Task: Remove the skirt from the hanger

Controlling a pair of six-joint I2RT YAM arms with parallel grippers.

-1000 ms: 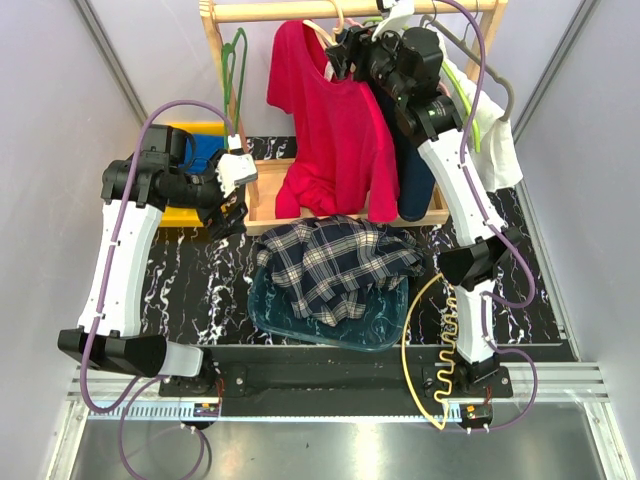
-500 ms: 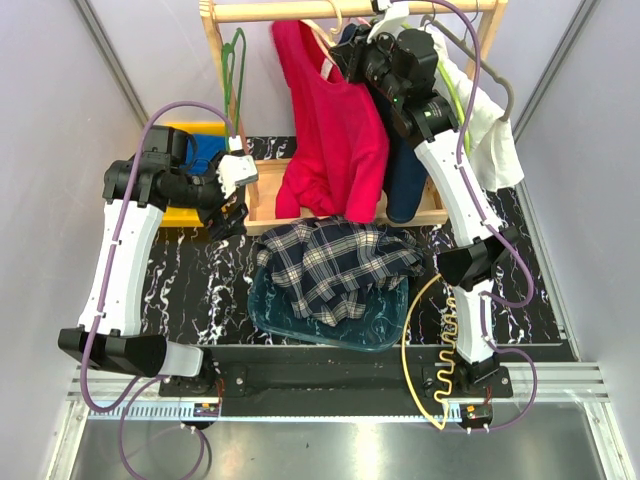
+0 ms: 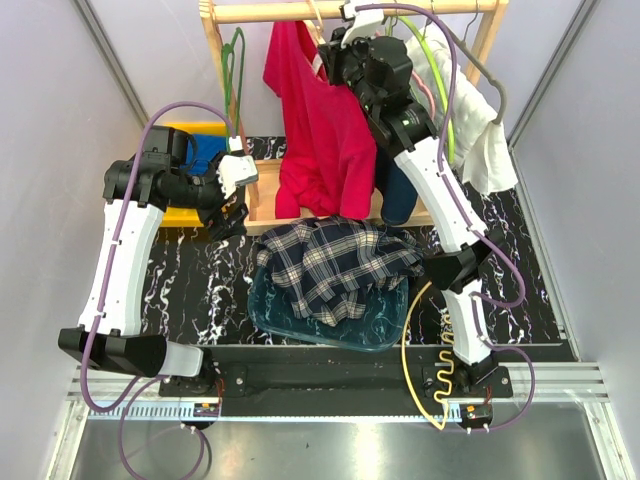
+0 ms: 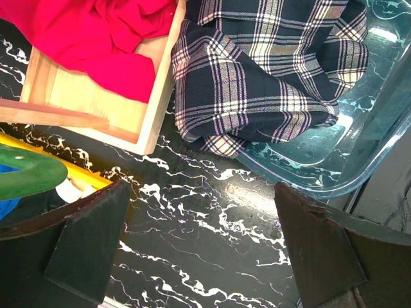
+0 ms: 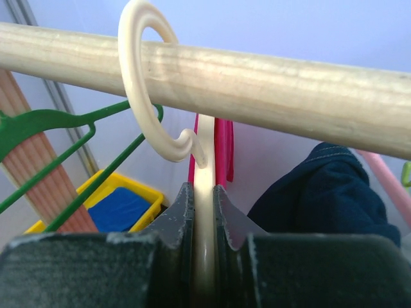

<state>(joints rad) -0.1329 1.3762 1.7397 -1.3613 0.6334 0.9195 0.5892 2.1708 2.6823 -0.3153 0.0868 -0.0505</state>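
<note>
My right pincer (image 5: 203, 200) is clamped on the neck of the cream hanger (image 5: 137, 83) hooked over the rail (image 5: 302, 86). The skirt (image 5: 327, 192) hangs just right of it, untouched, with the pink hanger (image 5: 386, 183) alongside. My left pincer (image 4: 202, 239) gapes empty over the bench (image 4: 212, 205).

Pale lilac walls (image 3: 50, 100) close in a table (image 3: 200, 290) topped in black stone with white veins. At its far edge stands a wooden rack (image 3: 211, 45) with a round rail (image 5: 289, 83) on top and a tray-like base (image 4: 159, 90). An aluminium track (image 3: 300, 410) runs along the near edge. Light is soft and even.
</note>
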